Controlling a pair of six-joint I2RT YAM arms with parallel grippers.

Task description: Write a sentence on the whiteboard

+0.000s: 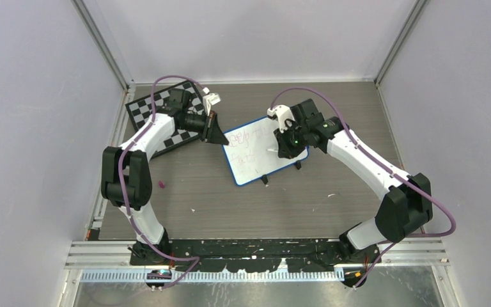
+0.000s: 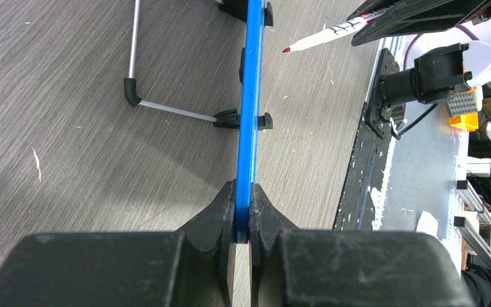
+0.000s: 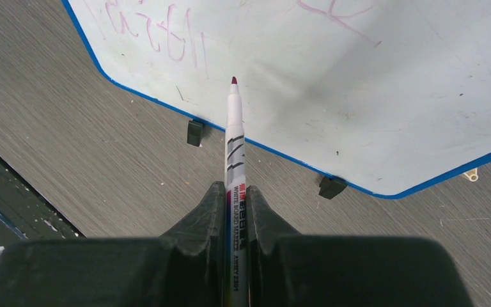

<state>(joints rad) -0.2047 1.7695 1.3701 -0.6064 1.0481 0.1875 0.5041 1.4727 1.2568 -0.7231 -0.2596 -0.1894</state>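
Near the table's (image 1: 230, 204) middle the whiteboard (image 1: 262, 164) is found, with the chessboard (image 1: 142, 110) at its ten o'clock. Its blue frame is pinched at the nine o'clock edge by the left gripper (image 2: 243, 198), jaws closed on it. A marker (image 3: 235, 147) is clamped in the right gripper (image 3: 235, 195) at three o'clock, its red tip held just off the surface. A pink sentence (image 3: 176, 41) is seen scribbled on the board.

The left gripper (image 2: 243, 211) pinches the whiteboard (image 2: 251, 96) by its blue frame, seen edge-on. Right of the whiteboard, a red-tipped marker (image 2: 323, 37) points toward it; left of it stands a bent metal leg (image 2: 134, 57).
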